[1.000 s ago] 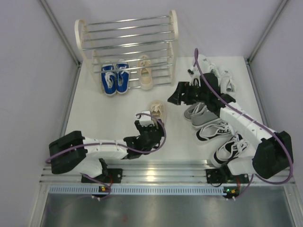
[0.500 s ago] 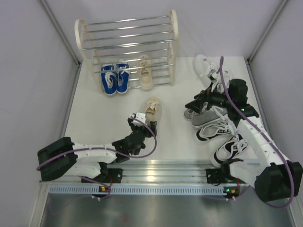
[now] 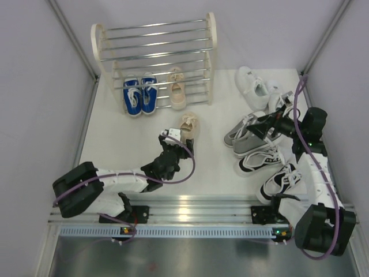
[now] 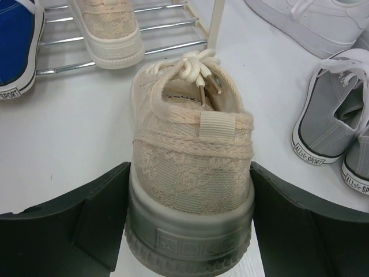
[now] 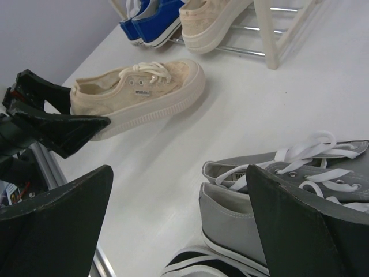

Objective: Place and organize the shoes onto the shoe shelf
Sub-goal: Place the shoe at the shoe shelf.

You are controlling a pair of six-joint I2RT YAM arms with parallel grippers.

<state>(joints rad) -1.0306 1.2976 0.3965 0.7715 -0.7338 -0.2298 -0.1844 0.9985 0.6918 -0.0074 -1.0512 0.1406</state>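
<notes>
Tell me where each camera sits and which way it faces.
Top external: above and behind the arms, looking down on the table toward the shoe shelf; both arms show, with left gripper and right gripper.
Left wrist: on the left wrist, facing the shelf over the beige shoe, own fingers flanking its heel.
Right wrist: on the right wrist, facing left over the grey shoes; own fingers at bottom.
Shared: all three show the beige shoe.

Edges crop the blue shoe and white shoe, while the beige shoe hides its own toe.

robot lab cell, plain walls, aluminium rail
</notes>
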